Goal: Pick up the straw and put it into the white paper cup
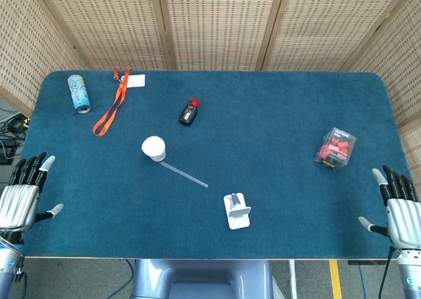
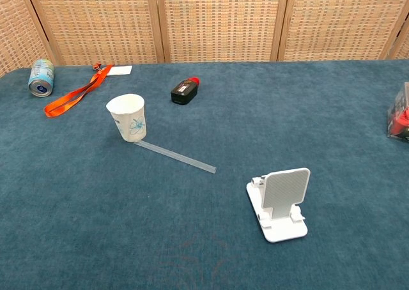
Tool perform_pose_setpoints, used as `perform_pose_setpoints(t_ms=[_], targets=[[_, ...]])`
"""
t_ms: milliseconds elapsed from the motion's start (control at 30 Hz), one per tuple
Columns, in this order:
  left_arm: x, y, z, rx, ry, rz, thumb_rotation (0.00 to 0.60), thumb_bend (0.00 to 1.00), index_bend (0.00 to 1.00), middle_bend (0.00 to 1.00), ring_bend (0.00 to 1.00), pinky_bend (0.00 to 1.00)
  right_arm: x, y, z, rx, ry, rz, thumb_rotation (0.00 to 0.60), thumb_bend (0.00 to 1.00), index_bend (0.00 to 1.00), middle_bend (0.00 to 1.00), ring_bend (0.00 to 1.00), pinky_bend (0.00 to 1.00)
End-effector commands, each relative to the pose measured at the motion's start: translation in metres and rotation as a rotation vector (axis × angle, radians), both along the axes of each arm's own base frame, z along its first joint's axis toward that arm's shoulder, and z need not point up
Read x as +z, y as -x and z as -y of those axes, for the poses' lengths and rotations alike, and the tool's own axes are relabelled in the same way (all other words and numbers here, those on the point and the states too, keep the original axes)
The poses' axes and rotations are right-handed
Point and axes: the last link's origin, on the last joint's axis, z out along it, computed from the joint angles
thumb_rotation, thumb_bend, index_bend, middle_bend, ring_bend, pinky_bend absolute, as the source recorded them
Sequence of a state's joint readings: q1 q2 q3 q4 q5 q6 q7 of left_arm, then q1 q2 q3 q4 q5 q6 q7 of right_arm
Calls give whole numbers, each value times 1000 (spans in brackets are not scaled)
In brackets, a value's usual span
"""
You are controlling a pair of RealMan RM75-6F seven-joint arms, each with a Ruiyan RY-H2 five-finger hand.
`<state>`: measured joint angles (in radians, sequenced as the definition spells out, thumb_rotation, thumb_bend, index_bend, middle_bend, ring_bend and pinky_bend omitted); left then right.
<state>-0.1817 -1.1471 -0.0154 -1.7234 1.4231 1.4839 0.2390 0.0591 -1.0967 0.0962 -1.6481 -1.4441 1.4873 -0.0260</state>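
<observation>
A clear straw (image 1: pixel 184 174) (image 2: pixel 174 156) lies flat on the blue table, one end touching the base of the white paper cup (image 1: pixel 154 148) (image 2: pixel 128 117), which stands upright with a blue flower print. At the table's front left corner my left hand (image 1: pixel 20 197) is open, fingers spread, far from the straw. My right hand (image 1: pixel 399 207) is open at the front right corner, also holding nothing. Neither hand shows in the chest view.
A white phone stand (image 1: pixel 237 210) (image 2: pixel 280 204) sits near the front centre. A black bottle with a red cap (image 1: pixel 189 112), an orange lanyard (image 1: pixel 110 110), a can (image 1: pixel 78 93) on its side and a clear box of red pieces (image 1: pixel 335 148) lie further off.
</observation>
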Motion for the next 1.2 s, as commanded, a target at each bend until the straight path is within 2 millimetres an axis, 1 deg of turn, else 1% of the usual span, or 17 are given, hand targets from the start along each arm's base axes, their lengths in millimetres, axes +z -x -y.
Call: perform_pose_setpoints(t_ms=[33, 200, 333, 400, 467, 500, 533, 600, 667, 700, 800, 967, 1033, 1067, 1133, 1200], targets=[[-1, -1, 0, -3, 2, 2, 600, 147, 0, 0, 0, 0, 0, 0, 0, -1, 1, 0, 600, 57, 37, 0, 0, 0], [-3, -3, -2, -5, 14, 11, 600, 147, 0, 0, 0, 0, 2, 2, 0, -8, 7, 4, 600, 56, 37, 0, 0, 0], [-3, -8, -11, -25, 18, 11, 600, 163, 2, 0, 0, 0, 4, 4, 1, -15, 13, 8, 600, 56, 37, 0, 0, 0], [-2, -17, -24, -63, 20, 4, 600, 179, 59, 0, 0, 0, 4, 6, 2, -22, 13, 7, 600, 56, 37, 0, 0, 0], [-4, -26, -38, -100, 30, 5, 600, 186, 173, 0, 0, 0, 3, 8, 4, -28, 11, 6, 600, 56, 37, 0, 0, 0], [-7, -33, -48, -123, 43, 8, 600, 188, 204, 0, 0, 0, 3, 8, 4, -31, 12, 5, 600, 56, 37, 0, 0, 0], [-14, -50, -70, -184, 68, 7, 600, 189, 241, 0, 0, 0, 5, 10, 5, -37, 18, 6, 600, 56, 37, 0, 0, 0], [-26, -67, -101, -219, 108, 3, 600, 192, 282, 0, 0, 0, 7, 12, 6, -46, 26, 10, 600, 56, 37, 0, 0, 0], [-34, -78, -117, -238, 135, 5, 600, 197, 317, 0, 0, 0, 8, 14, 6, -53, 29, 12, 600, 56, 37, 0, 0, 0], [-40, -84, -126, -250, 154, 5, 600, 210, 328, 0, 0, 0, 8, 15, 7, -59, 29, 13, 600, 56, 37, 0, 0, 0], [-57, -99, -146, -276, 207, -21, 600, 259, 347, 0, 0, 0, 9, 20, 9, -74, 29, 20, 600, 56, 37, 0, 0, 0], [-75, -114, -159, -307, 254, -62, 600, 264, 356, 0, 0, 0, 11, 23, 10, -85, 33, 27, 600, 57, 37, 0, 0, 0], [-86, -123, -164, -329, 281, -84, 600, 283, 377, 0, 0, 0, 12, 25, 11, -91, 37, 33, 600, 56, 37, 0, 0, 0], [-101, -135, -166, -359, 326, -103, 600, 302, 391, 0, 0, 0, 14, 27, 12, -100, 45, 41, 600, 56, 37, 0, 0, 0], [-112, -143, -171, -367, 349, -113, 600, 329, 402, 0, 0, 0, 16, 29, 12, -104, 47, 47, 600, 56, 37, 0, 0, 0], [-124, -151, -172, -385, 376, -134, 600, 329, 404, 0, 0, 0, 18, 31, 13, -110, 54, 54, 600, 56, 37, 0, 0, 0]])
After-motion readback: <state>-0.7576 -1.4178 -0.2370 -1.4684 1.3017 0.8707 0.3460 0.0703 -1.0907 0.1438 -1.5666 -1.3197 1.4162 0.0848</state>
